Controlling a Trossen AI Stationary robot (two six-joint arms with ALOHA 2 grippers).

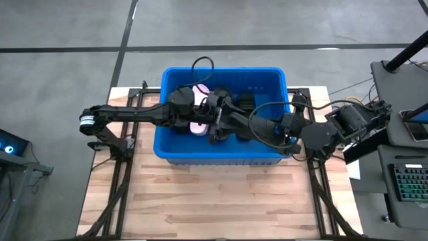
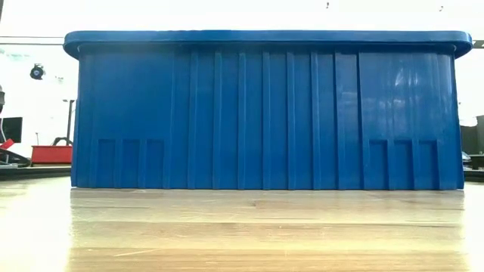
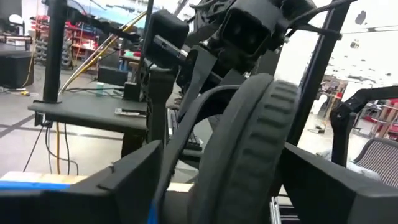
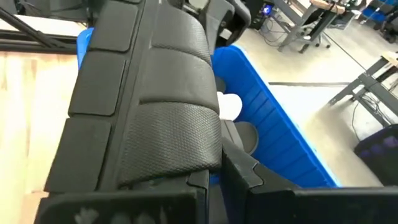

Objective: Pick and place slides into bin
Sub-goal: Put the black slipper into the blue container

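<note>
The blue bin (image 1: 221,157) stands mid-table and fills the low view (image 2: 265,113). Both arms reach over it from either side. My left gripper (image 1: 211,111) and my right gripper (image 1: 221,126) meet over the bin's middle, both on one black slide (image 3: 249,143), which also shows in the right wrist view (image 4: 174,124). One pale pink slide (image 1: 199,94) (image 1: 197,127) and other black slides (image 1: 245,102) lie on the bin's floor. My left gripper has the black slide standing on edge between its two fingers (image 3: 124,180), the ribbed sole edge (image 3: 264,118) facing the camera. The fingers come level from the table's left. Whether the slide rests on anything below is hidden. My right gripper has the same slide between its fingers (image 4: 280,196), at the end with the textured strap (image 4: 177,143). It comes from the table's right, along the slide. The spot where the fingers meet the slide is hidden by the slide itself.
The bin's high walls (image 4: 273,124) stand below both grippers. Bare wooden table (image 1: 214,201) lies in front of the bin. Black frame rails (image 1: 120,167) run down both sides, and a desk with a keyboard (image 1: 408,181) stands to the right.
</note>
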